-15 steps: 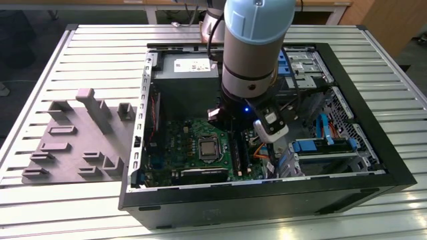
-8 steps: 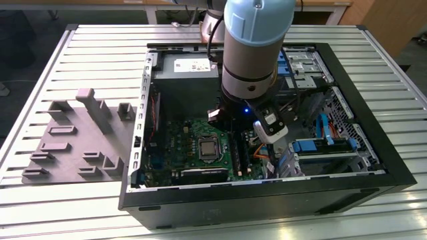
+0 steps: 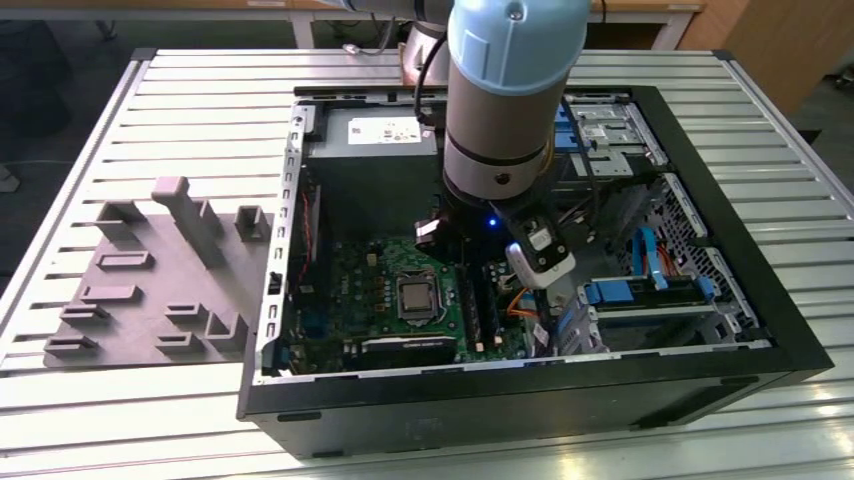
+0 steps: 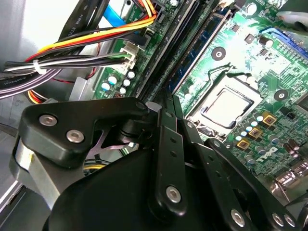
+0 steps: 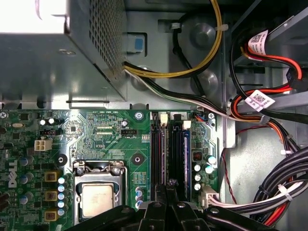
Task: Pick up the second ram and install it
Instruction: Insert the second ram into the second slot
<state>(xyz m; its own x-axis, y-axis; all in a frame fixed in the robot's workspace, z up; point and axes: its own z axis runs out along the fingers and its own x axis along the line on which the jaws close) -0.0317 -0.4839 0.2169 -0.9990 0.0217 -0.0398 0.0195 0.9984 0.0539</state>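
My gripper (image 3: 501,300) reaches down into the open computer case (image 3: 534,405), over the black memory slots (image 5: 160,154) beside the processor socket (image 5: 96,198). In both wrist views the fingers meet at their tips, so the gripper (image 5: 168,185) (image 4: 167,103) is shut. A bluish-green ram (image 4: 202,48) (image 5: 186,159) stands on edge along the slots, running straight away from the fingertips. Whether the tips pinch the ram or only rest at its end is hidden by the fingers themselves.
The green motherboard (image 3: 387,300) lies flat in the case. Cable bundles (image 5: 269,192) crowd the side of the slots away from the socket. The metal power supply (image 5: 57,53) sits beyond the board. A grey fixture block (image 3: 160,270) stands on the slatted table at the exterior view's left.
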